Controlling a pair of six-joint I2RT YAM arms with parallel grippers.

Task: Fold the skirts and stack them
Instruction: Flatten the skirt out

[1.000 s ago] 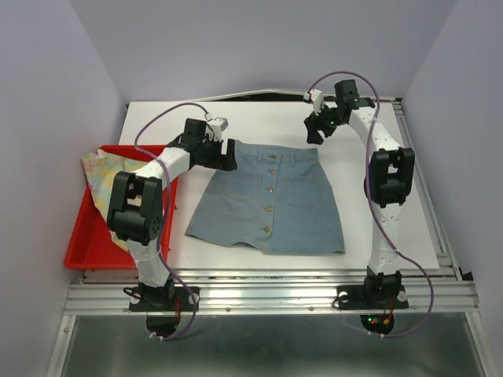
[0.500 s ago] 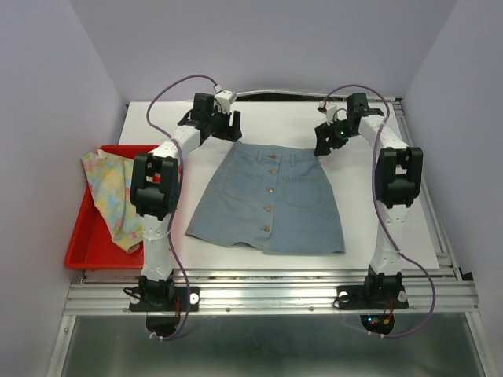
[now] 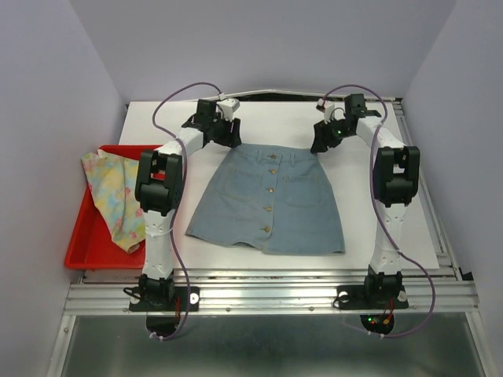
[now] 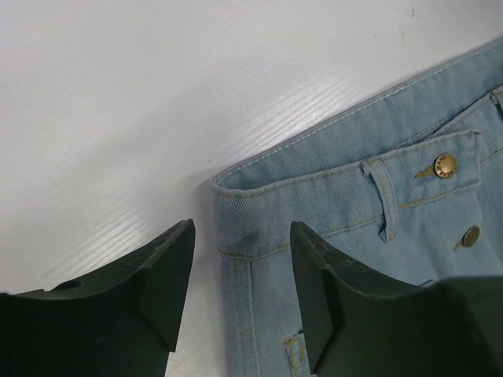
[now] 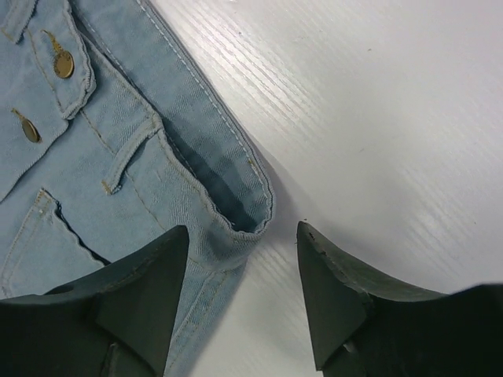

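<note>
The light blue denim skirt [image 3: 269, 196] lies flat on the white table, button row up, waistband at the far side. My left gripper [image 3: 227, 139] is open over the waistband's left corner [image 4: 236, 188], its fingers either side of the side seam. My right gripper [image 3: 320, 144] is open over the waistband's right corner [image 5: 247, 208], one finger above the denim and one above the bare table. Neither holds anything. The floral skirt [image 3: 115, 192] lies crumpled in the red tray [image 3: 78, 247] at the left.
The white board [image 3: 393, 220] ends at a metal rail along the near edge. Purple-grey walls close in the back and both sides. Cables loop above both arms.
The left arm has swung toward the far side; the left gripper moved from the skirt's left side to its waistband's left corner, the right gripper came down to the right corner. The skirts have not moved.
</note>
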